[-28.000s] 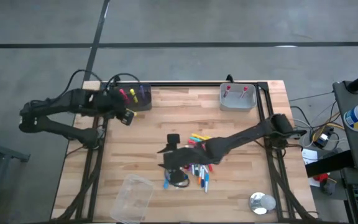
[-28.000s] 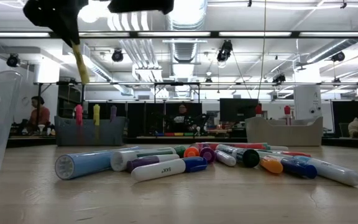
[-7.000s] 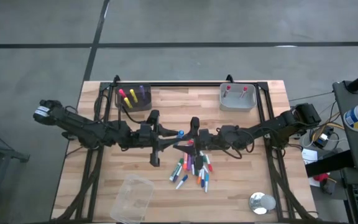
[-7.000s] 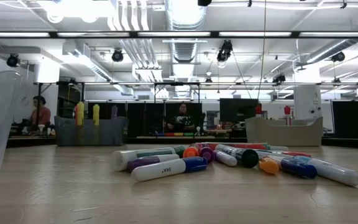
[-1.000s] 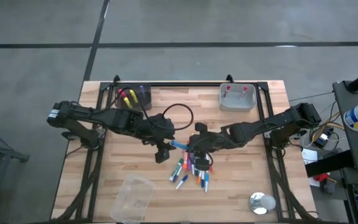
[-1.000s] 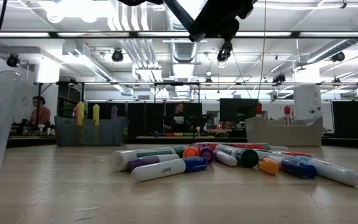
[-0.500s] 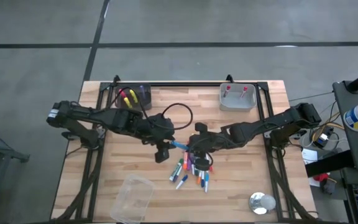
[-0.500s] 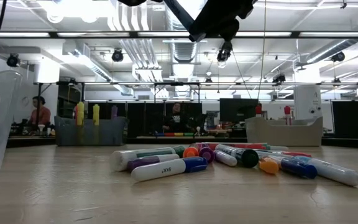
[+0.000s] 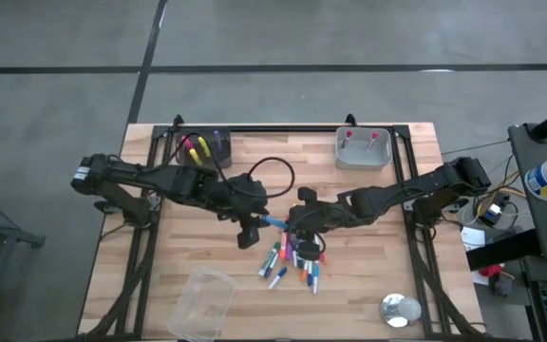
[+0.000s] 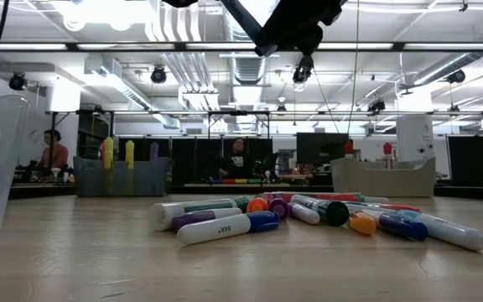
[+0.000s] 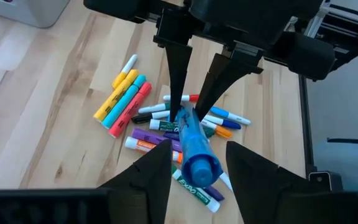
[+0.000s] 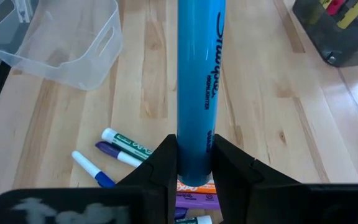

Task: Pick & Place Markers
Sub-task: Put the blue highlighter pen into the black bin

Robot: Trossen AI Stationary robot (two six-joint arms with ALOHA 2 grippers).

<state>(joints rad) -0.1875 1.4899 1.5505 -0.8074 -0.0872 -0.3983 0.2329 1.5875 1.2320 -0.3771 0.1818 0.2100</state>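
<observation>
At the centre of the high view, the right gripper is clamping one end of a blue marker above the wooden table. The left gripper is straddling the marker's other end, fingers spread and not touching it. The remaining markers are lying scattered just below centre.

Grey concrete floor — open ceiling with ducts, strip lights.
</observation>
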